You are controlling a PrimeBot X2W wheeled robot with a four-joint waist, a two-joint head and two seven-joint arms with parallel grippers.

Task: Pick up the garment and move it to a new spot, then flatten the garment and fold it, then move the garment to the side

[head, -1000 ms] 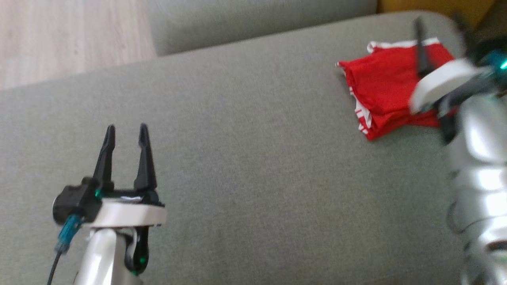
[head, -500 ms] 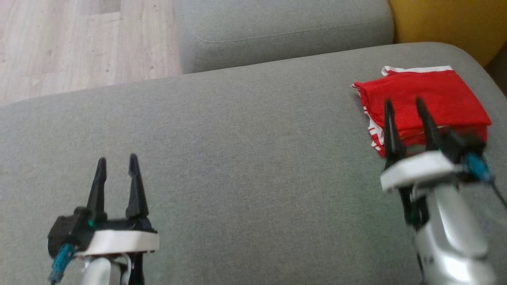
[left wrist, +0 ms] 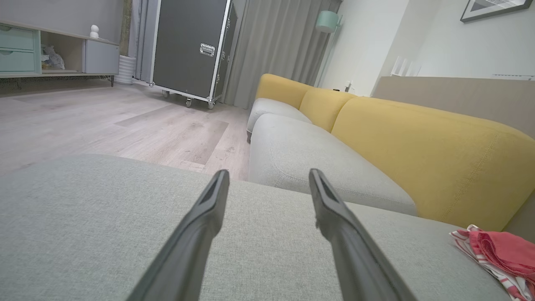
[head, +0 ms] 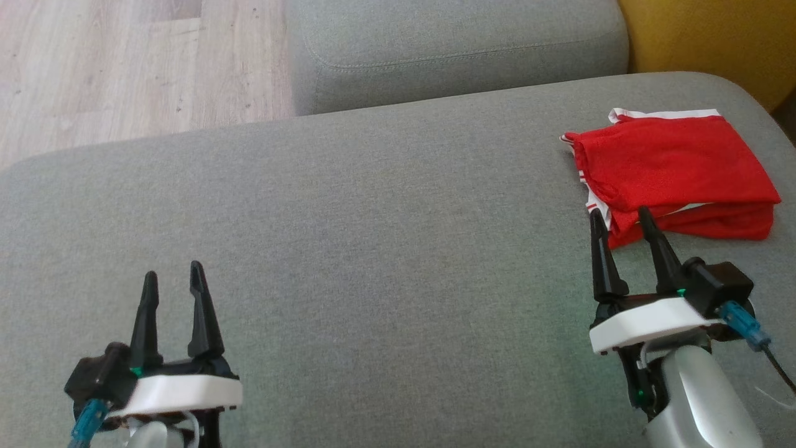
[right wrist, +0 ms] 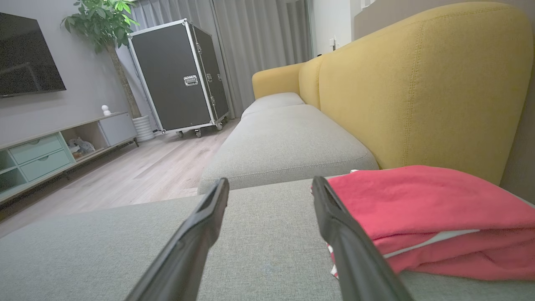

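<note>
A grey sofa cushion [head: 373, 218] spreads across the foreground, a second grey cushion [head: 454, 50] beyond it, yellow backrests [right wrist: 418, 83] alongside. On the wooden floor [head: 124, 62] stands a black wheeled case [right wrist: 179, 75] before grey curtains [left wrist: 276, 42], near a potted plant [right wrist: 100, 25].

Left claw [head: 173, 269], lower left, and right claw [head: 619, 211], lower right: both empty, jaws apart, tips pointing forward. Each mounts on a white collar [head: 180, 393]; the right's silver forearm [head: 703, 398] enters from below.
</note>
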